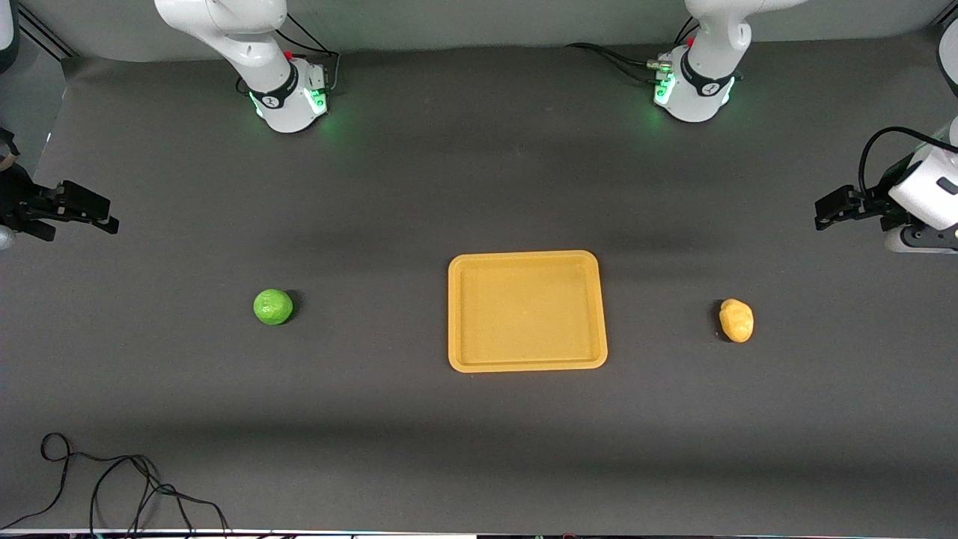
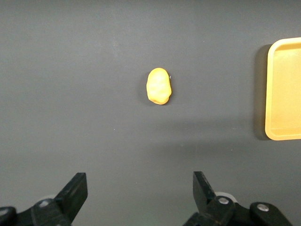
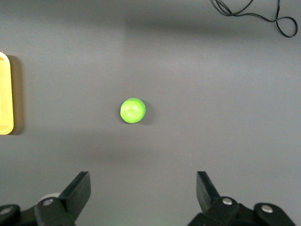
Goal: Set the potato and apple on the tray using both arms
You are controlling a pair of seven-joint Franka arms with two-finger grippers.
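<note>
The yellow-orange potato point(image 1: 736, 320) lies on the dark table toward the left arm's end. The green apple point(image 1: 273, 307) lies toward the right arm's end. The orange-yellow tray point(image 1: 524, 258) sits between them with nothing in it. My left gripper point(image 1: 832, 208) hangs open and empty over the table's left-arm end; its wrist view shows the potato point(image 2: 159, 86) ahead of the open gripper point(image 2: 139, 181) and the tray's edge point(image 2: 284, 89). My right gripper point(image 1: 97, 211) hangs open and empty over the right-arm end; its wrist view shows the apple point(image 3: 133, 110) ahead of the open gripper point(image 3: 142, 181).
A loose black cable point(image 1: 112, 486) lies on the table near the front camera at the right arm's end, and it also shows in the right wrist view point(image 3: 254, 12). The two arm bases point(image 1: 292, 97) point(image 1: 692, 90) glow green along the table's robot edge.
</note>
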